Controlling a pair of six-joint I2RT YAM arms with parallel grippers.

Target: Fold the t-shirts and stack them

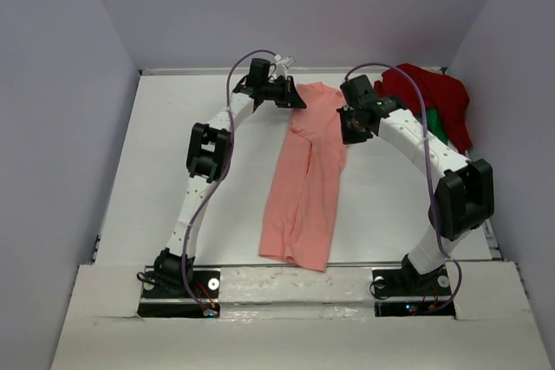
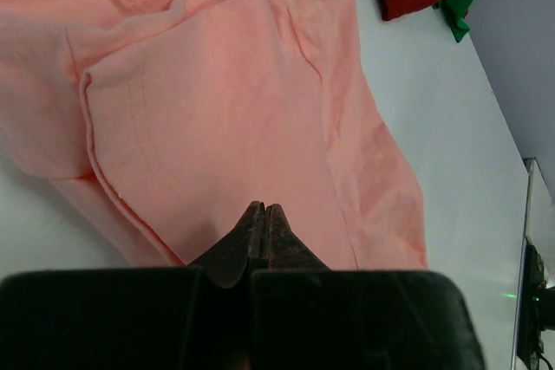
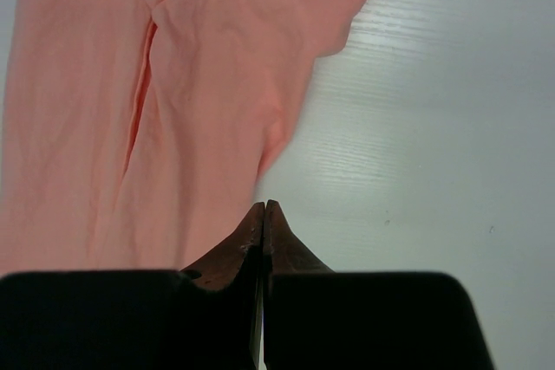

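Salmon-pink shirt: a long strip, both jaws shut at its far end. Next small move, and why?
Probably open both jaws and lower them onto the far corners. The salmon-pink shirt lies as a narrow strip, and neither wrist view shows cloth pinched, so an end-to-end fold needs a grip first.

A salmon-pink cloth t-shirt (image 1: 305, 184) lay centrally, folded lengthwise into a long strip. A crumpled dark red t-shirt (image 1: 429, 97) covered a bright green t-shirt (image 1: 440, 132) at the far right.

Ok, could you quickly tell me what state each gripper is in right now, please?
Left gripper: closed, nothing pinched, over the salmon-pink t-shirt.
Right gripper: closed, nothing pinched, at that t-shirt's edge.
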